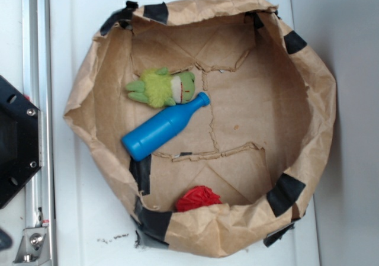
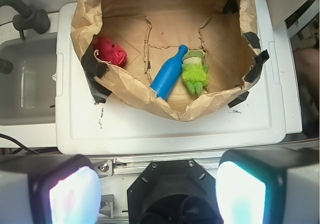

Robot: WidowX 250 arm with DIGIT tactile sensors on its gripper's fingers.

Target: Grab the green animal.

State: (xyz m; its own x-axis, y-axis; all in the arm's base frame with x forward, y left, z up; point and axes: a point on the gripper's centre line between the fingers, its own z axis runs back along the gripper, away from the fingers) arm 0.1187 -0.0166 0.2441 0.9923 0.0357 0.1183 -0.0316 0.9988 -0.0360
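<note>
The green animal (image 1: 163,87) is a fuzzy lime plush lying on its side on the floor of the brown paper bin (image 1: 308,82), at the upper left. It also shows in the wrist view as the green animal (image 2: 195,72), far ahead of the fingers. A smooth blue bottle (image 1: 164,127) lies touching it, slanted below it. My gripper (image 2: 157,194) stands open with nothing between its wide-apart pads (image 2: 75,196). It hangs over the black robot base, well short of the bin. The gripper does not show in the exterior view.
A small red ball (image 1: 197,198) sits against the bin's near wall. The bin's crumpled paper walls, patched with black tape (image 1: 285,192), stand up all round. The bin rests on a white lid (image 2: 165,129). The black base (image 1: 15,144) and a metal rail (image 1: 37,100) are at the left.
</note>
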